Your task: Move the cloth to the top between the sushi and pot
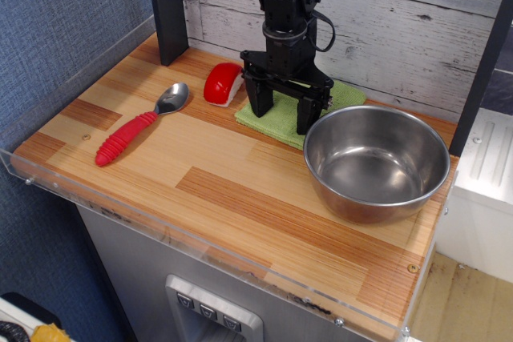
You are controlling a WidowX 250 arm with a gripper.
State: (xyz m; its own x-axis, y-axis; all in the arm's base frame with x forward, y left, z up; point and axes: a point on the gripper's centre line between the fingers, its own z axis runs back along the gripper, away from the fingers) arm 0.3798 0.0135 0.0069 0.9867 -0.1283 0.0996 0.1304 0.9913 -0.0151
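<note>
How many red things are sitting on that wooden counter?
2: the red-handled spoon lies at the left, and the sushi sits further back, just left of the green cloth.

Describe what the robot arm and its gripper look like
The arm is all black, built from blocky jointed segments, with thin black cables looping beside the wrist and off to the upper left. The gripper is black too: a wide crossbar carrying two thick, squared fingers. No markings or labels are legible.
</note>
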